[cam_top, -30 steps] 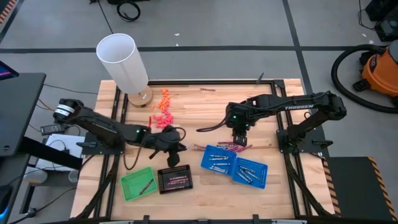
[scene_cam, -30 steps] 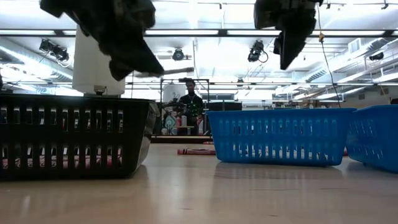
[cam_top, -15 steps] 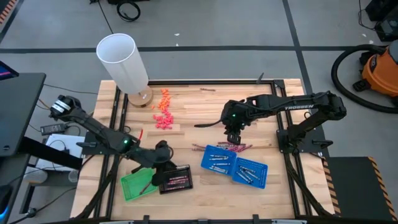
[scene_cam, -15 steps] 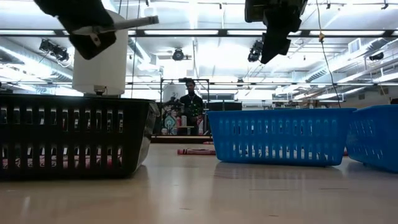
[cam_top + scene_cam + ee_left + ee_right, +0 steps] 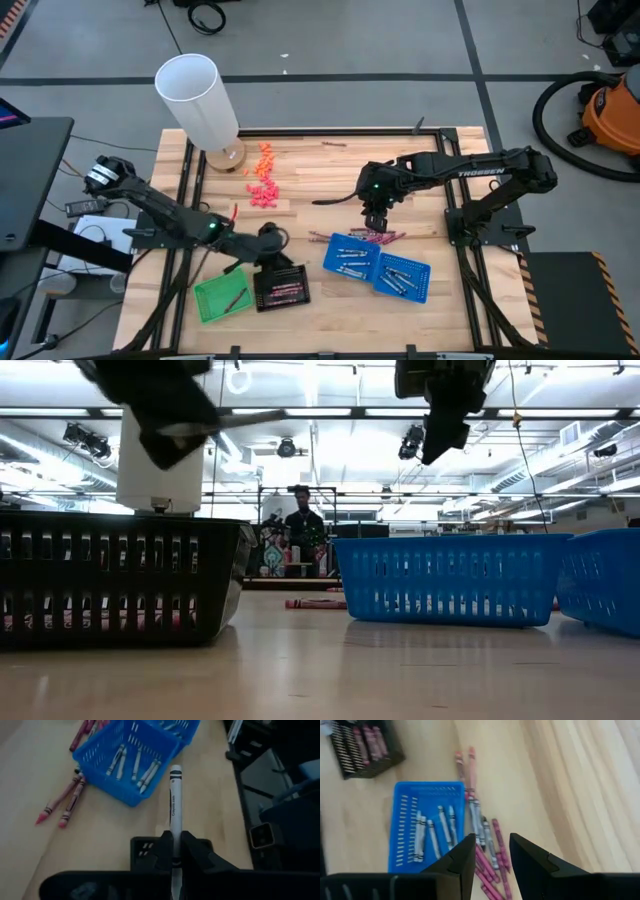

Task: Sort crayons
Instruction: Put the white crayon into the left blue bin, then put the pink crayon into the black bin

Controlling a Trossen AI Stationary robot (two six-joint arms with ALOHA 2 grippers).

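Above the black basket (image 5: 281, 289), our left claw (image 5: 172, 851) pinches a pale grey crayon (image 5: 174, 800). Our right claw (image 5: 490, 851) hangs part open over the loose crayons (image 5: 485, 840). We judge it best carried toward three o'clock, to the blue basket (image 5: 127, 762) of greys.

— That table (image 5: 330, 180) is pale wood planks, smooth with a soft sheen. The blue baskets (image 5: 352, 258) under the right gripper (image 5: 374, 228) look like slotted plastic.

— The crayon (image 5: 174, 795) in the left gripper (image 5: 174, 851) has a matt paper wrapper. The black basket (image 5: 281, 290) below it is plastic too, probably.
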